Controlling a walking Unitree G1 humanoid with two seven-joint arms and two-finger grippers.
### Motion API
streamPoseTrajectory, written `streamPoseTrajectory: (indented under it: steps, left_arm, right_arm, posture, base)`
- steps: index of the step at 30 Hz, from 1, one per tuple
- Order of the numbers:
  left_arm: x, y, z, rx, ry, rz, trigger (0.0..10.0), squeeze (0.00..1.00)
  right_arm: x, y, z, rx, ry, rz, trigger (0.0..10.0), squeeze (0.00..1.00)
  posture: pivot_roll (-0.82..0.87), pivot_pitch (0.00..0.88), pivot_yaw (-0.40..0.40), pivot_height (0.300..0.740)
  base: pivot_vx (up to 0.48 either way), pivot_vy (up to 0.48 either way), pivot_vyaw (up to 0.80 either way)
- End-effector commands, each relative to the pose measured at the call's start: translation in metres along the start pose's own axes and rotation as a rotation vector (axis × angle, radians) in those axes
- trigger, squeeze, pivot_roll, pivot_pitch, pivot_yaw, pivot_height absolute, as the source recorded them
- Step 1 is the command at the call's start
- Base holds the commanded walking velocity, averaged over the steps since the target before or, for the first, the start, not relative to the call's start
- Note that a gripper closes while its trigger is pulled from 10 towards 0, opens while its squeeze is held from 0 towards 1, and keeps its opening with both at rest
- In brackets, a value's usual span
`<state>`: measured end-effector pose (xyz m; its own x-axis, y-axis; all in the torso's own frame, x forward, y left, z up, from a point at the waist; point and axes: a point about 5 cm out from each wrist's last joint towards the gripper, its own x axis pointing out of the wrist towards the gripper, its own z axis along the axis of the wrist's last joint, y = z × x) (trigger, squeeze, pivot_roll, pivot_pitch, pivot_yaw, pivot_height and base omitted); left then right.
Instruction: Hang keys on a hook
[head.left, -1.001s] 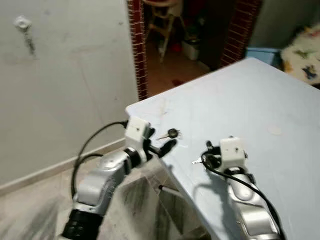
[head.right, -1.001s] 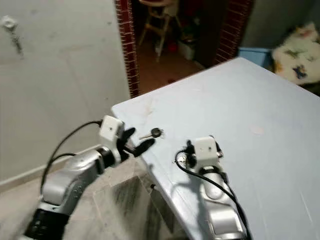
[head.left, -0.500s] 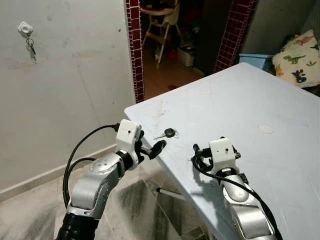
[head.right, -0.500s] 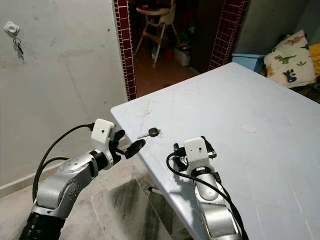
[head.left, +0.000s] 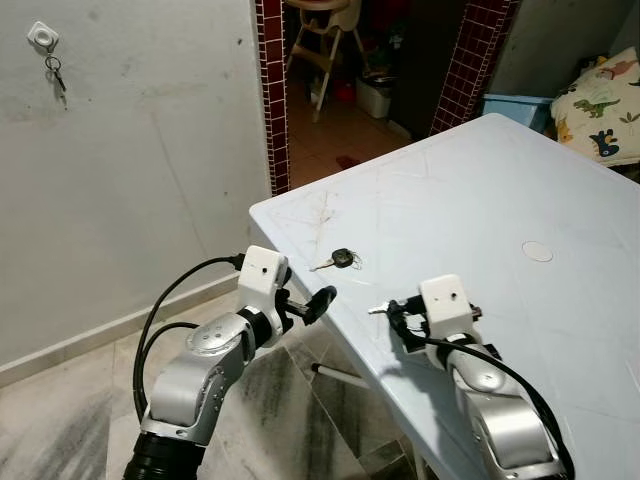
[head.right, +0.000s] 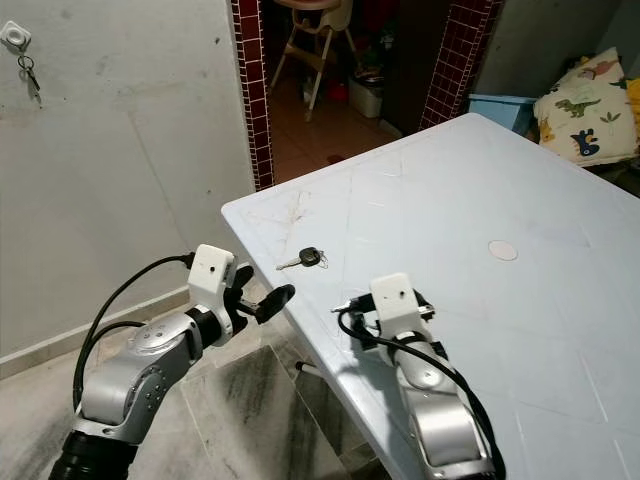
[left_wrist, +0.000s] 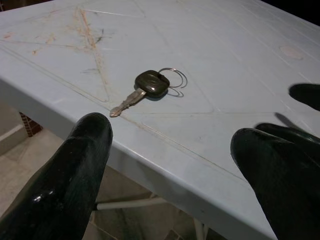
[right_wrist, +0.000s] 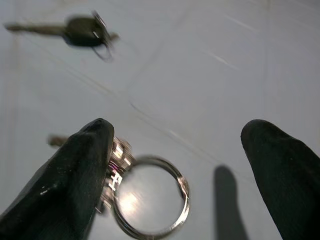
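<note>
A black-headed key (head.left: 340, 259) on a small ring lies on the pale blue table (head.left: 500, 180) near its corner; it also appears in the left wrist view (left_wrist: 150, 85). My left gripper (head.left: 318, 300) is open just off the table's edge, a little above it, a short way from that key. My right gripper (head.left: 398, 310) is open and low over the table. A second silver key on a large ring (right_wrist: 150, 197) lies against one of its fingers (right_wrist: 85, 165). High on the wall is a white hook (head.left: 42, 37) with a key hanging from it.
A tiled doorway (head.left: 270, 90) with a high chair (head.left: 320, 40) behind it opens past the table's far corner. A blue box (head.left: 515, 105) and a dinosaur-print cushion (head.left: 605, 95) sit at the far right. A small round cap (head.left: 537, 250) marks the tabletop.
The camera has shifted and the blur has cleared. Both grippers stay close to the same spots by the black-headed key; both sit slightly lower, the left one at the table's edge.
</note>
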<state>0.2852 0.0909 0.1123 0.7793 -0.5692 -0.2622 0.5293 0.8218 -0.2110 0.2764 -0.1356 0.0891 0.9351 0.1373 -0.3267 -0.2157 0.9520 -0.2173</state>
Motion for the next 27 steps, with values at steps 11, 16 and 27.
streamPoseTrajectory:
  steps: [11, 16, 27]
  left_arm:
    - [-0.001, 0.003, 0.001, 0.011, 0.0, 0.012, 10.0, 0.0]
    - [0.0, 0.003, 0.002, 0.015, 0.001, 0.008, 10.0, 0.0]
    - [0.002, 0.002, 0.003, 0.016, 0.004, -0.003, 10.0, 0.0]
  right_arm:
    - [-0.001, -0.001, -0.005, -0.004, 0.046, 0.055, 10.0, 0.0]
    - [-0.001, -0.003, -0.004, 0.01, 0.042, 0.06, 10.0, 0.0]
    - [0.003, 0.014, -0.021, 0.108, 0.112, 0.172, 0.0, 0.0]
  posture:
    - [0.08, 0.0, -0.02, 0.74]
    - [0.08, 0.0, -0.01, 0.74]
    - [0.09, 0.0, -0.007, 0.74]
  base:
    - [0.0, 0.0, 0.0]
    - [0.0, 0.0, 0.0]
    - [0.0, 0.0, 0.0]
